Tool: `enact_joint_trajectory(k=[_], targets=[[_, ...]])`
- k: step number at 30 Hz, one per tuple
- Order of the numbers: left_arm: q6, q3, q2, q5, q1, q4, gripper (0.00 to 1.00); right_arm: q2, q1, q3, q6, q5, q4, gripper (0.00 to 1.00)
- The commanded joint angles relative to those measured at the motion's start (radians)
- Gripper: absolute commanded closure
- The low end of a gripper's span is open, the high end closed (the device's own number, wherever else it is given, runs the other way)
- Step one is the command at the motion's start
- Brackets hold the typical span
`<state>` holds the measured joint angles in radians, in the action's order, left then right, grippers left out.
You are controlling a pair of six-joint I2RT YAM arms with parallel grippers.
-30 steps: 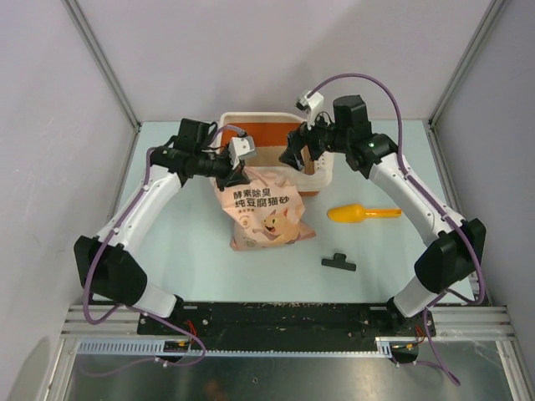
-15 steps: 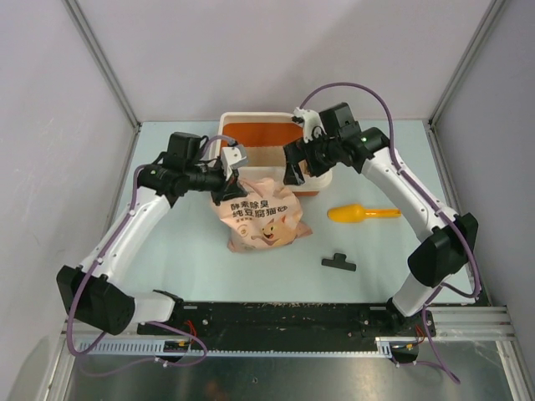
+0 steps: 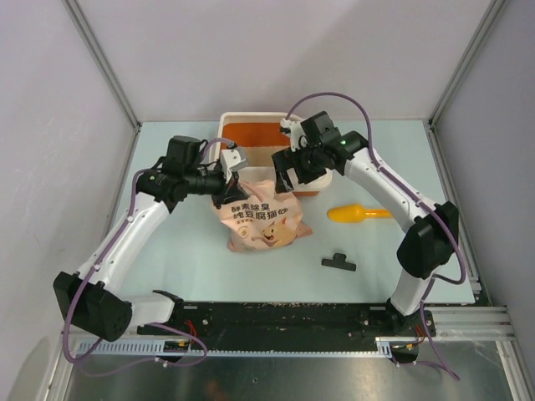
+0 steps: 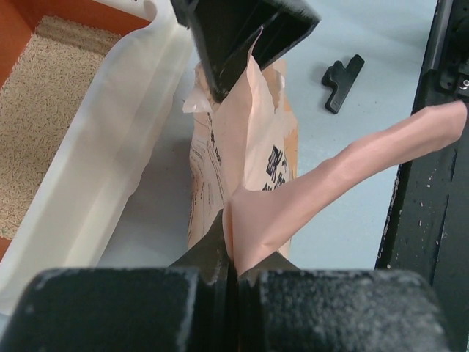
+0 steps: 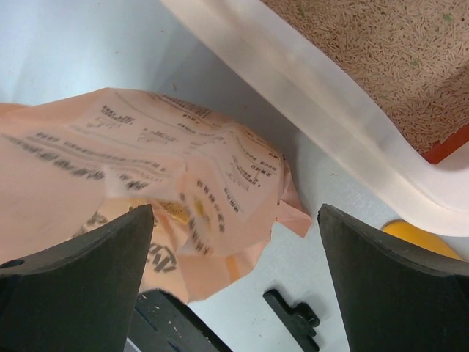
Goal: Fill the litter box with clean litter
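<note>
My left fingers (image 4: 207, 258) pinch the pink bag (image 3: 259, 219). My right fingers (image 5: 80, 271) hang wide open over it, beside the litter box (image 3: 251, 116).

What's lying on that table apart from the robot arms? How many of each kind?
Cream-white rectangular plastic litter box: 1
Pink cartoon-printed bag: 1
Orange plastic scoop: 1
Small black plastic clip: 1
Total: 4

You're looking at a pale blue-green worktop (image 3: 184, 251) boxed in by plain lilac-grey walls (image 3: 276, 50), with slim metal posts (image 3: 100, 63) at the back corners. A black rail (image 3: 284, 316) lines its near edge. The light is even.
</note>
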<state>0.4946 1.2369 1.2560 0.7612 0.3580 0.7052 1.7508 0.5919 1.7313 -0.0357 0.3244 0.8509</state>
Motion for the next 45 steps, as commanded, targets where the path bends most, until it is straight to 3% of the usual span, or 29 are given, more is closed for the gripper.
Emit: enact_joint_trajectory(k=[1,9,18,23,30,36,45], targets=[[-0.044,0.012,-0.076,0.047,0.015,-0.113,1.00,0.027,0.023,0.008,-0.059,-0.114,-0.038,0.00],[-0.047,-0.019,-0.112,0.012,0.025,-0.124,1.00,0.053,0.065,0.051,-0.049,-0.264,-0.006,0.00],[-0.001,-0.030,-0.133,-0.034,0.036,-0.131,1.00,-0.111,-0.027,-0.038,0.091,-0.320,0.132,0.00],[0.001,-0.040,-0.122,-0.023,0.044,-0.133,1.00,-0.103,-0.093,0.048,0.091,-0.182,0.152,0.00],[-0.004,-0.033,-0.115,-0.020,0.055,-0.131,1.00,-0.040,0.005,0.151,0.069,-0.029,0.122,0.00],[-0.002,-0.042,-0.127,-0.030,0.055,-0.133,1.00,-0.008,0.058,0.145,0.054,-0.076,0.132,0.00],[-0.005,-0.039,-0.130,-0.030,0.055,-0.131,1.00,-0.001,0.043,0.051,0.025,-0.110,0.117,0.00]])
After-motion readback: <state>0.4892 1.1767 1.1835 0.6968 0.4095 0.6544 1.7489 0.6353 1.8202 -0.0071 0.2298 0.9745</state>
